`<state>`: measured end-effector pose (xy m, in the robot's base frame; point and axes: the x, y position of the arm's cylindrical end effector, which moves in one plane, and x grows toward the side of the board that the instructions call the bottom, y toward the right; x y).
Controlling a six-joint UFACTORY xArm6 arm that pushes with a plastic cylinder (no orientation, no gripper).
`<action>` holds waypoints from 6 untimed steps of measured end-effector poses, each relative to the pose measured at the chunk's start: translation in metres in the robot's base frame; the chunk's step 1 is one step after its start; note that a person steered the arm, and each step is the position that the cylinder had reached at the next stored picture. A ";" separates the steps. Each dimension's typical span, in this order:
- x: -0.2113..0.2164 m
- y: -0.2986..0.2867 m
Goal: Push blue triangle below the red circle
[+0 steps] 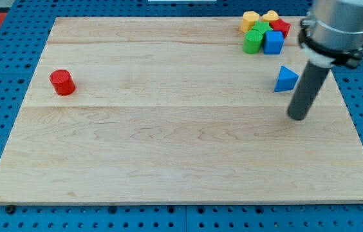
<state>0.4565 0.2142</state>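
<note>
The blue triangle lies on the wooden board at the view's right, below a cluster of blocks. The red circle, a short red cylinder, stands far away at the view's left edge of the board. My tip rests on the board just below and slightly right of the blue triangle, a small gap apart from it. The rod slants up to the arm's body at the view's top right.
A cluster at the view's top right holds a blue cube, a green block, a yellow block, another yellow block and a red block. The wooden board sits on a blue pegboard.
</note>
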 end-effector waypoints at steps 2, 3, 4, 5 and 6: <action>-0.069 0.046; -0.077 0.029; -0.079 -0.018; -0.070 -0.054; -0.042 -0.059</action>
<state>0.4141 0.1552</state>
